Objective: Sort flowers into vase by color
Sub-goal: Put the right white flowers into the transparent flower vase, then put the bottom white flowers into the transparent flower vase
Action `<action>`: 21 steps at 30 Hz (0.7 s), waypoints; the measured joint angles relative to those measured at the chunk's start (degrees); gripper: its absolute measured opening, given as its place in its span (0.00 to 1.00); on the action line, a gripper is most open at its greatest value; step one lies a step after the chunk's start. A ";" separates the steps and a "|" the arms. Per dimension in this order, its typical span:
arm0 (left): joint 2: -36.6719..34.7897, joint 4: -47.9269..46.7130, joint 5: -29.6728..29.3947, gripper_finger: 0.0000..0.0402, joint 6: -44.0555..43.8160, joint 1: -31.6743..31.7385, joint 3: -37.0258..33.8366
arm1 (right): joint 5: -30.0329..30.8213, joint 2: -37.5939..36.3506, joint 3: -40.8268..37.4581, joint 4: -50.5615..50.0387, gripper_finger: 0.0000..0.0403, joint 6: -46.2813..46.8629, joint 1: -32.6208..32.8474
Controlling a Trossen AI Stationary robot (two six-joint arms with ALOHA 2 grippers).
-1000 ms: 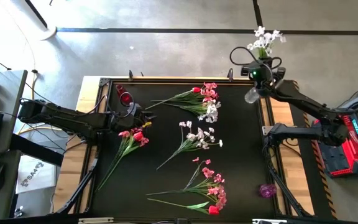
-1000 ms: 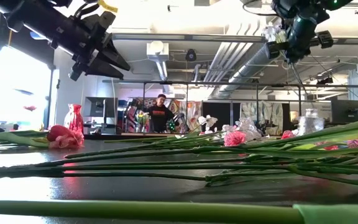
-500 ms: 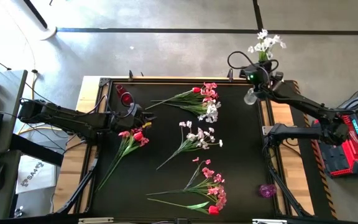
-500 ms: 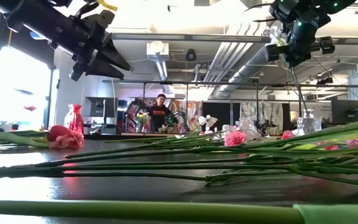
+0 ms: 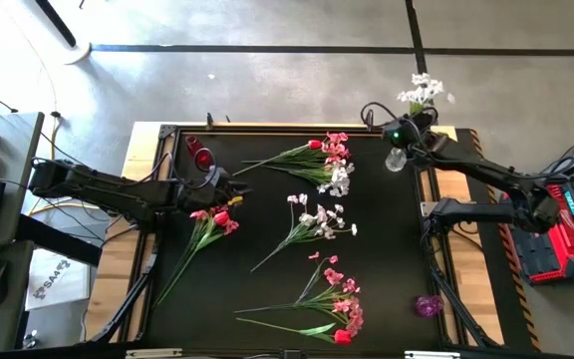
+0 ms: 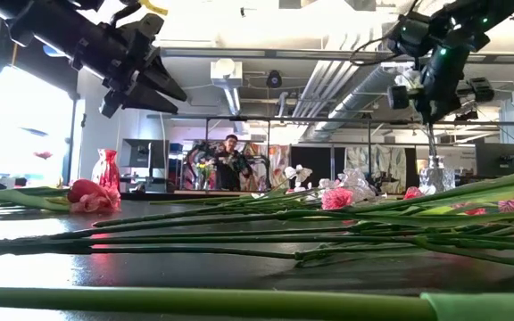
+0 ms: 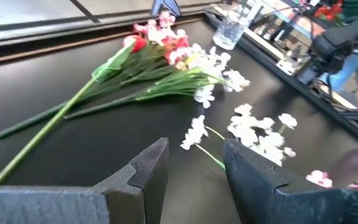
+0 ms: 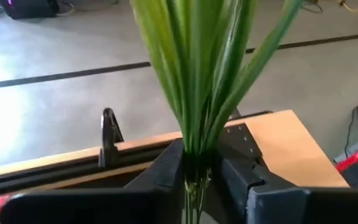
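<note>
Right gripper (image 5: 404, 133): we find it at the table's far right corner, above the clear vase (image 5: 396, 159), fingers closed around the green stems of a white spray (image 5: 423, 92) standing upright.

Left gripper (image 5: 229, 189): we log it over the mat's left side, jaws apart, empty, beside a pink-and-red bunch (image 5: 212, 219).

Red vase (image 5: 201, 158): far left.

Remaining flowers: we count a mixed bunch (image 5: 325, 160) far centre, white spray (image 5: 317, 221) mid-mat, pink bunch (image 5: 337, 299) near.
</note>
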 joint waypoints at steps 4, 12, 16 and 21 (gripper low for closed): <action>-1.10 -0.30 1.32 0.35 0.04 -0.02 0.00 | -2.13 -0.82 0.02 -0.18 0.24 -0.47 0.02; -5.03 -2.57 1.36 0.35 0.13 -0.02 0.02 | -8.01 -7.00 0.04 0.50 0.32 -0.51 0.28; -6.57 -4.32 1.38 0.35 0.21 -0.06 0.04 | -12.28 -11.53 0.13 -0.27 0.33 0.98 0.28; -7.13 -5.23 1.79 0.35 0.21 -0.06 0.04 | -19.84 -14.41 0.13 -7.95 0.33 6.16 0.26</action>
